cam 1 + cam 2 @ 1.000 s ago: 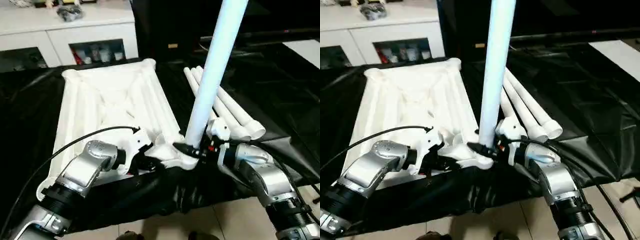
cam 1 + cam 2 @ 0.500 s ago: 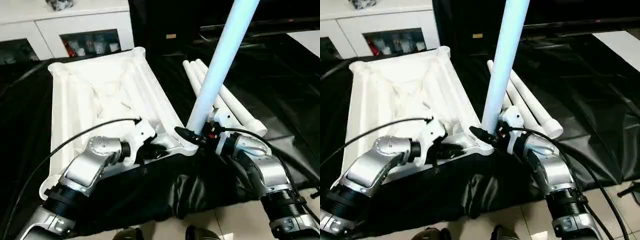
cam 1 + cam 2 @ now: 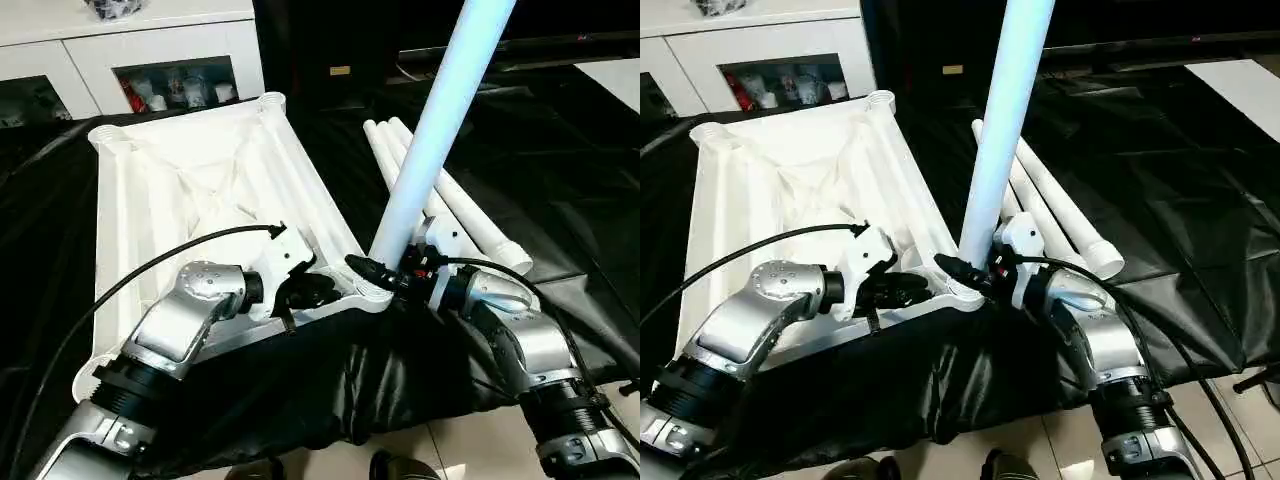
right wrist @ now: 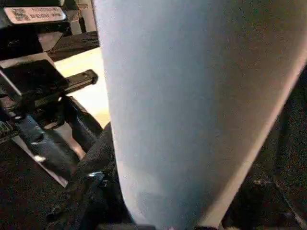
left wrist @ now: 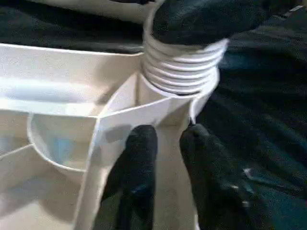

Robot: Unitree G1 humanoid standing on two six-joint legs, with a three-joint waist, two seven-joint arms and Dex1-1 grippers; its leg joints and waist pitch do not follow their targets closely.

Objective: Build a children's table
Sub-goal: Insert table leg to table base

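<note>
The white tabletop (image 3: 190,180) lies upside down, ribs up, on a black sheet. One white leg (image 3: 430,130) stands upright and leans a little in the near right corner socket (image 3: 375,297). My right gripper (image 3: 385,272) is shut on this leg just above the socket. The leg's threaded end (image 5: 182,67) sits in the socket. My left gripper (image 3: 315,290) is at the tabletop's near rim beside that corner. Its fingers (image 5: 139,148) stand slightly apart on either side of a thin rib. Three more legs (image 3: 470,215) lie side by side on the sheet to the right.
A white cabinet (image 3: 150,50) with glass-fronted shelves stands behind the work. The black sheet (image 3: 560,180) hangs over the near edge above a tiled floor (image 3: 470,450). A black cable (image 3: 150,270) loops over my left forearm.
My left gripper's fingers have parted a little at the tabletop's rim. My right gripper keeps its hold on the upright leg. The camera has tilted, so the whole picture has shifted.
</note>
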